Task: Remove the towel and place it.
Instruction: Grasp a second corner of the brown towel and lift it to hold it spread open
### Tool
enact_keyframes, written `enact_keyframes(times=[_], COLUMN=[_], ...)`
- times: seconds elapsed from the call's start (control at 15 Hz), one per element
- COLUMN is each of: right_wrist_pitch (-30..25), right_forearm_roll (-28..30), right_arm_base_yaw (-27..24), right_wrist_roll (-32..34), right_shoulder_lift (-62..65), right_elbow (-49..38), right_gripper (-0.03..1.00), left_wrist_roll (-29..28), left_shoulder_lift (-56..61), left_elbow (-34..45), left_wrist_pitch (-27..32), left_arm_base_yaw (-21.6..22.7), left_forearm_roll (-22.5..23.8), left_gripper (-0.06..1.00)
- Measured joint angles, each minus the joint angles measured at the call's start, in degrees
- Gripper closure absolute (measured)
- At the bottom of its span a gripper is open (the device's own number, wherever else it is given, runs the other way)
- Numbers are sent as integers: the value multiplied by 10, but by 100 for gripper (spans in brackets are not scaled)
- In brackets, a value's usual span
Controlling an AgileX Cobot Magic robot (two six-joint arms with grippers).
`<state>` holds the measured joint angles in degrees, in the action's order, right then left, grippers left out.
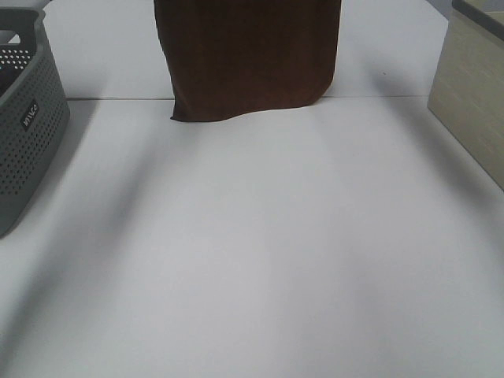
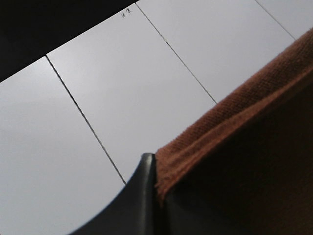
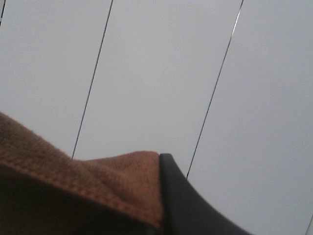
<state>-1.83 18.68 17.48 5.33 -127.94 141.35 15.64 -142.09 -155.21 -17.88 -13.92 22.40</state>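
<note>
The dark brown towel (image 1: 248, 55) hangs flat from above at the back middle of the exterior high view, and its lower edge ends just above the white table (image 1: 252, 252). Neither gripper shows in that view; both are above its top edge. In the left wrist view, my left gripper (image 2: 155, 169) pinches the towel's hemmed edge (image 2: 230, 122) against a black finger (image 2: 144, 196). In the right wrist view, my right gripper (image 3: 160, 171) pinches another part of the towel's edge (image 3: 98, 181) against a black finger (image 3: 186, 205). The white tag is not in view.
A grey perforated basket (image 1: 24, 134) stands at the left edge of the table. A beige box (image 1: 472, 102) stands at the right edge. Both wrist views look at white panels with thin dark seams behind the towel.
</note>
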Motion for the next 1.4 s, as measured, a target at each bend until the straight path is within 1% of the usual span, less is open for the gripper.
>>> enact_keyframes(times=[0.2, 0.33, 0.4, 0.53, 0.6, 0.73, 0.8, 0.87, 0.93, 1.0, 1.07, 1.13, 1.2, 1.27, 1.33, 1.4], right_wrist_pitch=[-15, -22, -38, -60, -72, -117, -160, -180, -235, -286, -345, -400, -453, -503, -542, -576], right_forearm_roll=[-2, -2, -3, -9, -17, -49, -71, -84, -119, -151, -178, -197, -201, -202, -204, -213], right_arm_base_yaw=[0, 0, 0, 0, 0, 0, 0, 0, 0, 0, -1, -3, -4, -4, -4, -4], right_wrist_roll=[0, 0, 0, 0, 0, -1, -7, -15, -38, -61, -84, -103, -112, -116, -120, -123], right_shoulder_lift=[0, 0, 0, 0, 0, 0, 0, 2, 3, 5, 5, 5, 5, 8, 13, 21], right_elbow=[0, 0, 0, 0, 0, 0, 0, 0, 0, 0, 0, 0, 0, 0, 0, 0], right_gripper=[96, 96, 96, 96, 96, 96, 96, 96, 96, 96, 96, 96, 96, 96, 96, 96], left_wrist_roll=[-45, -60, -84, -113, -133, -210, -257, -280, -315, -327, -318, -286, -244, -209, -185, -168], left_shoulder_lift=[0, 1, 1, 1, 1, 1, 1, 1, 1, 1, 1, 2, 4, 10, 16, 25], left_elbow=[-3, -4, -5, -5, -5, -5, -5, -5, -5, -5, -5, -5, -5, -5, -5, -5], left_wrist_pitch=[-17, -24, -26, -15, -10, 27, 69, 97, 168, 238, 319, 392, 472, 565, 643, 709], left_arm_base_yaw=[10, 12, 12, 12, 12, 9, 6, 2, -7, -18, -29, -38, -48, -55, -60, -62], left_forearm_roll=[50, 60, 81, 104, 115, 132, 133, 133, 132, 117, 84, 42, 1, -32, -59, -79], left_gripper=[94, 94, 94, 94, 94, 94, 94, 94, 94, 94, 94, 94, 94, 94, 94, 94])
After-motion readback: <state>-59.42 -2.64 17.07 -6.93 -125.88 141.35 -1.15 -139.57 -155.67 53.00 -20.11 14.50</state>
